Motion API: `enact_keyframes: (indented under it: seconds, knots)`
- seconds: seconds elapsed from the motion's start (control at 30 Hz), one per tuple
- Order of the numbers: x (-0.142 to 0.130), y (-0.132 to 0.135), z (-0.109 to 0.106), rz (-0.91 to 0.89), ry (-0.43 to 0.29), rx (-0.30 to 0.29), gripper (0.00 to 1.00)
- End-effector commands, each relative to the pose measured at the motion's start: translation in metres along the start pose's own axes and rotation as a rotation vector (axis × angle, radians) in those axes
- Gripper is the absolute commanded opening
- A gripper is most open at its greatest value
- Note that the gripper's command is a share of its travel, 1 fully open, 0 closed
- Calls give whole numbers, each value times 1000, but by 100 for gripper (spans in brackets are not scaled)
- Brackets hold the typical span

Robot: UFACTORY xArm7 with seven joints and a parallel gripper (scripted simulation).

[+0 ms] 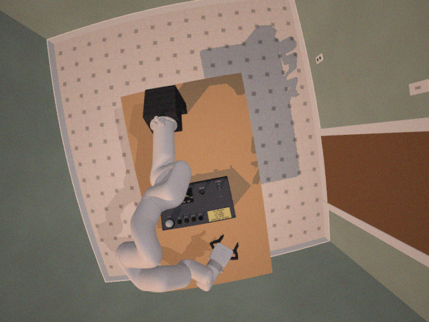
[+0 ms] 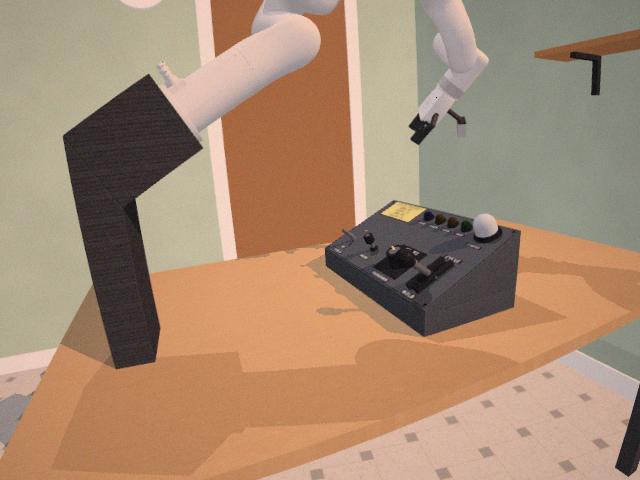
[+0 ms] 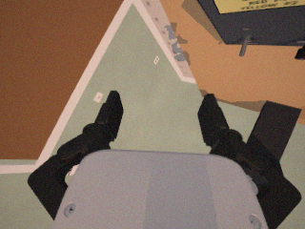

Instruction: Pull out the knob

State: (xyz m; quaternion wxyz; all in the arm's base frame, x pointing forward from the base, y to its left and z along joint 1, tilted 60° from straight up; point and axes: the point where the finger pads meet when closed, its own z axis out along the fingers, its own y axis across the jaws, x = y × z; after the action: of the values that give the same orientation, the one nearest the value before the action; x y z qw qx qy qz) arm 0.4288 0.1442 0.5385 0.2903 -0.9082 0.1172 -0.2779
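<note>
Exterior view showed the gripper (image 2: 438, 126) high above the console (image 2: 467, 289), jaws spread wide and empty — the MODE knob (image 2: 369, 238) sat untouched near the panel's low front edge. A hard or off-axis pull could have lifted or slid the loose console, or bumped the neighbouring toggle (image 2: 348, 238) — the labels were too small to read, so which knob was MODE stayed a judgement.

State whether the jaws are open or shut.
Open. The gripper holds nothing; its fingers stand wide apart, with only wall between them.

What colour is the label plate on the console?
Yellow label plate with dark text, clearest in the top view.
</note>
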Motion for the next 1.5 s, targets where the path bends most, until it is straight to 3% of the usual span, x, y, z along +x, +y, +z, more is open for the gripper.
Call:
enact_keyframes:
  seconds: [0.0,0.63,0.7,0.77,0.8,0.83,0.9,0.93,0.97,1.0,1.1,1.13,1.2,1.23,1.3,1.47]
  knots:
    - [0,-2,-1,-3,3,2,100]
    - [-2,1,3,13,-12,-2,100]
    - [-10,9,19,63,-58,-15,100]
    - [-26,26,48,165,-148,-43,100]
    - [-26,26,48,165,-148,-43,100]
    - [-38,37,67,238,-211,-63,100]
    - [-38,37,67,238,-211,-63,100]
    - [-53,51,88,328,-286,-87,100]
    - [-53,51,88,328,-286,-87,100]
    - [-71,66,109,418,-357,-112,100]
    - [-71,66,109,435,-371,-116,100]
    - [-93,81,131,558,-467,-149,100]
    - [-93,81,131,558,-467,-149,100]
    - [-117,97,151,652,-537,-174,100]
    - [-117,97,151,697,-572,-186,100]
    - [-117,97,151,697,-572,-186,100]
